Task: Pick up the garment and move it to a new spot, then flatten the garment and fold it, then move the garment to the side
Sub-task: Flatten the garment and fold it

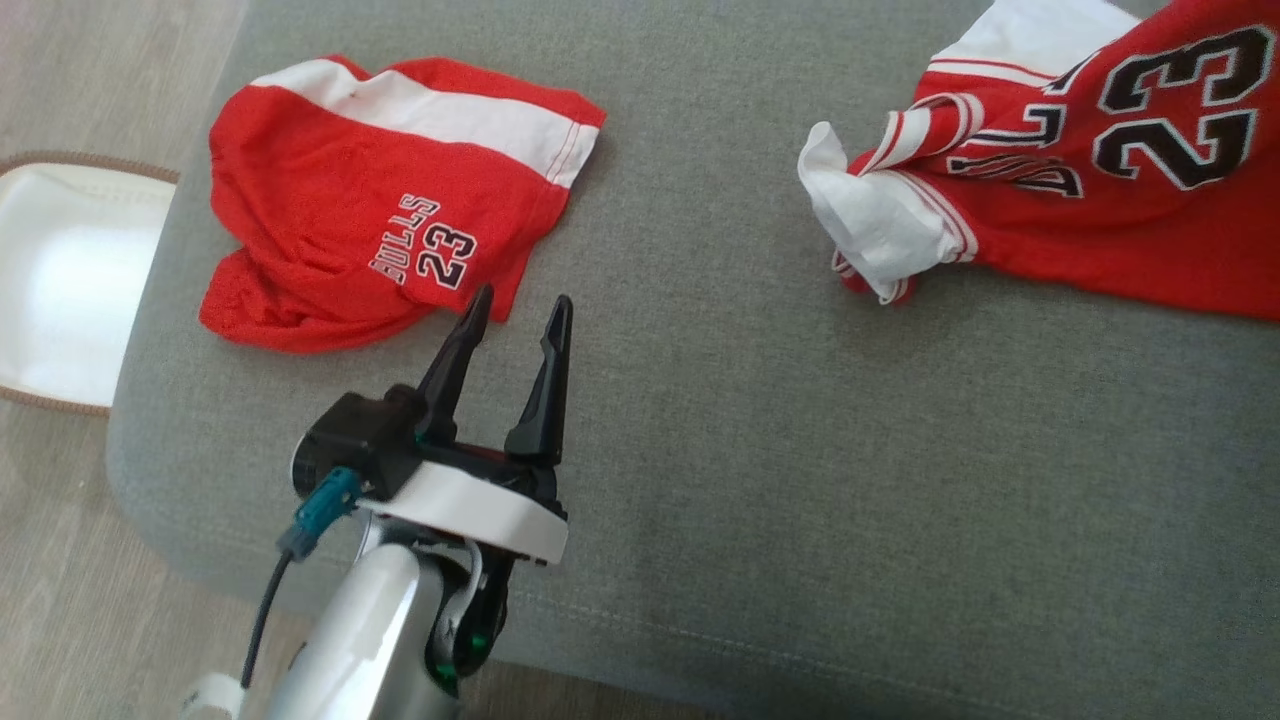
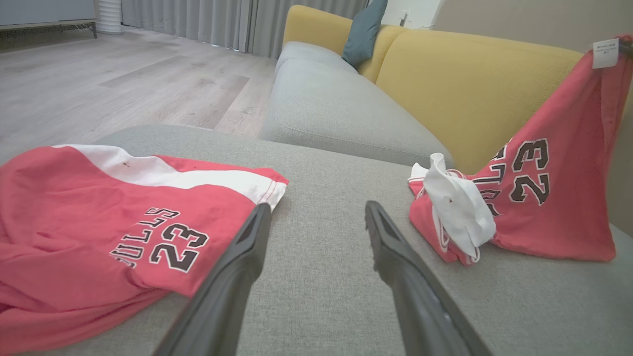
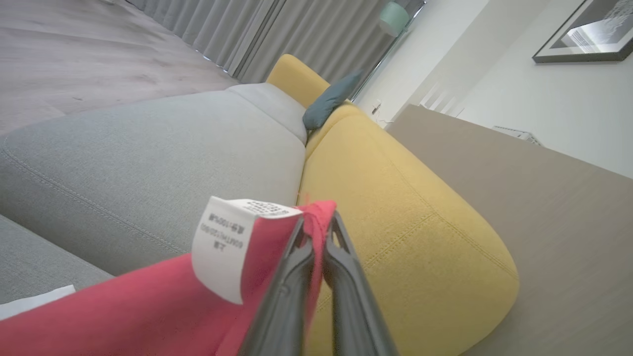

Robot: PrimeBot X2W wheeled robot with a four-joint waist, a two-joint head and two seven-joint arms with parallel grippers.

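Grey sofa seat, red jersey

Spread claw between red shorts and jersey

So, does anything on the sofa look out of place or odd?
The jersey is bunched, one corner pinched and lifted by the right tool, a white part hanging out. The shorts lie crumpled near the sofa edge.

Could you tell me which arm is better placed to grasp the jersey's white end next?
Left, probably: the left gripper is open and nearby, while the right gripper is shut on the jersey.
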